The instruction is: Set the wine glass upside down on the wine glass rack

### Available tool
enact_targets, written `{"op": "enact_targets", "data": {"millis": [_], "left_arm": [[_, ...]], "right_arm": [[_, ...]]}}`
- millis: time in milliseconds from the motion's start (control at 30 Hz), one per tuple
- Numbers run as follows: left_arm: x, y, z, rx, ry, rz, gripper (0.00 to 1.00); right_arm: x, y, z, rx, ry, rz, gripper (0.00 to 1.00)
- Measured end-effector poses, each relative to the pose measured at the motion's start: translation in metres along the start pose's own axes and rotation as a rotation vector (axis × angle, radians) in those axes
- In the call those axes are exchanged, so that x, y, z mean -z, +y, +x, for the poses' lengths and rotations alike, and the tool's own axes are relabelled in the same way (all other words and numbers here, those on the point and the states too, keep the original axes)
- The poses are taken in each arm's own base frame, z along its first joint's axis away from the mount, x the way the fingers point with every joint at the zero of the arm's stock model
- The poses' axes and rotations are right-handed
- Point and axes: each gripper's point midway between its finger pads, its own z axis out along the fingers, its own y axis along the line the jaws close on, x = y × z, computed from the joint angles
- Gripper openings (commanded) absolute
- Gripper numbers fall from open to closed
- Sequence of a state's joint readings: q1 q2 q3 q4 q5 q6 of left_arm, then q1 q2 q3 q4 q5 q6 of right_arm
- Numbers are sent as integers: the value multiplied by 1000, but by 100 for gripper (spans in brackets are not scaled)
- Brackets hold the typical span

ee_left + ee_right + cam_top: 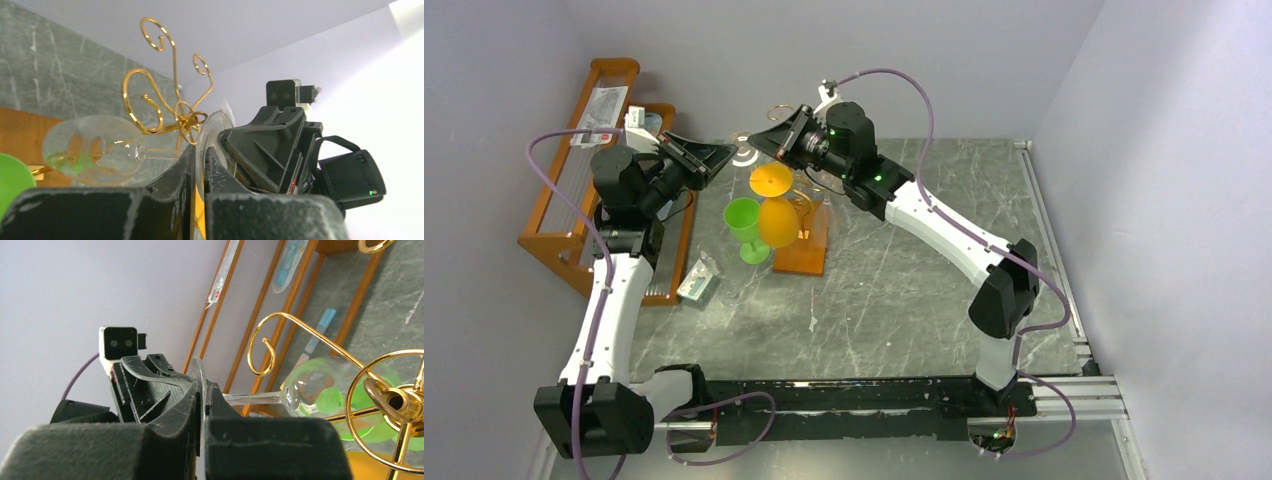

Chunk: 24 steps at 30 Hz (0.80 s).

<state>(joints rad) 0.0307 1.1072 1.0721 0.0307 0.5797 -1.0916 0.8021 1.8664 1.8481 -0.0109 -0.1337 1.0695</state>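
Beside the rack (172, 107), your left gripper (200, 160) and right gripper (203, 396) both pinch the foot of the glass (95, 150), held upside down in the air; probably a handover.

The left arm (604, 310) and the right arm (944, 225) share one build: glossy white shell links between bulky matte black joint housings. A lilac cable (554, 150) loops off the left arm at its 11 o'clock side. A second lilac cable (904, 85) arcs over the right arm toward 12 o'clock. Tiny green lights (876, 179) glow on the right arm's black housing. The left fingers (100, 215) and right fingers (100, 450) are black, scuffed with pale dust. A white-edged camera block (120, 343) shows two round holes.
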Motion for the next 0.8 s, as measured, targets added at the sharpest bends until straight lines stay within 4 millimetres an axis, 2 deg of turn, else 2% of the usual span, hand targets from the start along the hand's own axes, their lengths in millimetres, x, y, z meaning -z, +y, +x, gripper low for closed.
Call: {"op": "enact_targets", "data": {"millis": [67, 167, 267, 367, 567, 700, 800], "left_arm": [[-1, -5, -1, 14, 9, 29, 5], [-2, -9, 0, 26, 27, 53, 5], [-1, -13, 4, 15, 48, 75, 5], [-1, -13, 8, 21, 72, 78, 5], [-5, -7, 9, 38, 84, 63, 5], [-6, -8, 6, 41, 72, 56, 5], [-8, -6, 4, 52, 68, 49, 5]], "right_arm": [[2, 3, -2, 3, -2, -9, 7], [4, 6, -4, 8, -6, -16, 32], [6, 6, -6, 20, -15, -10, 46], [9, 6, -10, 36, -33, -2, 51], [28, 16, -25, 76, -94, 12, 60], [40, 25, -38, 106, -147, 13, 62], [50, 23, -43, 127, -179, 29, 63]]}}
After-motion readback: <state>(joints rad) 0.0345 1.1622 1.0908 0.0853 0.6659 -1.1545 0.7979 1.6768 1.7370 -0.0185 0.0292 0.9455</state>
